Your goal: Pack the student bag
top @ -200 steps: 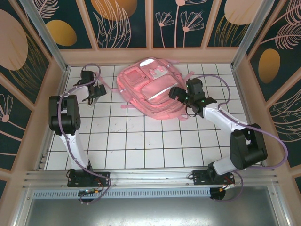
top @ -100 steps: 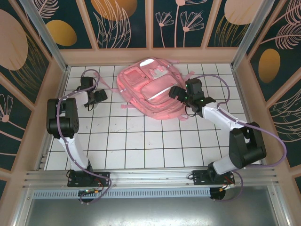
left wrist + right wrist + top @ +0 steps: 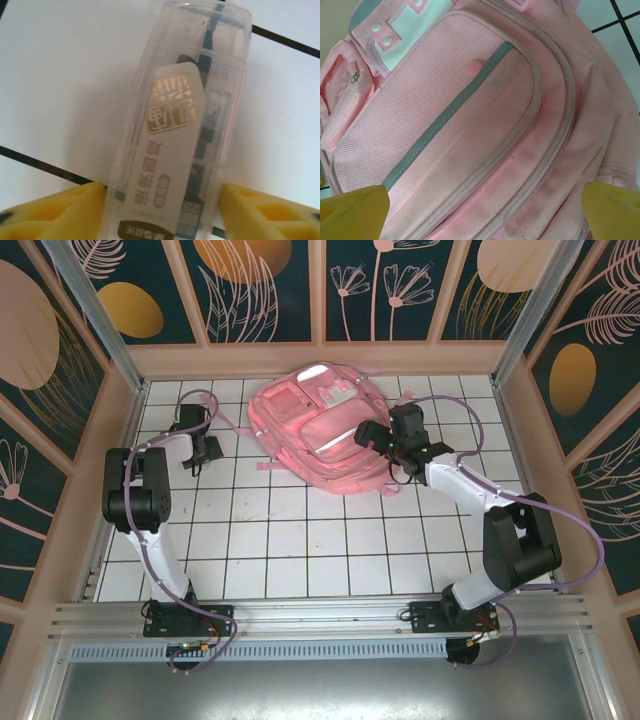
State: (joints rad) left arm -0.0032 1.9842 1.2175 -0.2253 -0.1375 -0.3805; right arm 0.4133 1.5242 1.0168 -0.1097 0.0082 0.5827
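Tiles in white with dark seams cover the desk (image 3: 300, 540) in front of the two arm bases. Further out on the left, the left end effector (image 3: 161, 205) points down at a clear plastic case (image 3: 180, 115) lying flat on the desk, with a gold-printed label and a dark drawing instrument inside. Its yellow fingers (image 3: 60, 210) straddle one end of the case, one against each long side; whether they actually squeeze it cannot be told. On the right, the right end effector (image 3: 480, 210) hangs wide open over the student bag (image 3: 310, 425), holding nothing, its fingertips spread above the bag's zipped front pocket. The pink bag lies flat at the far middle of the desk, close to the back wall.
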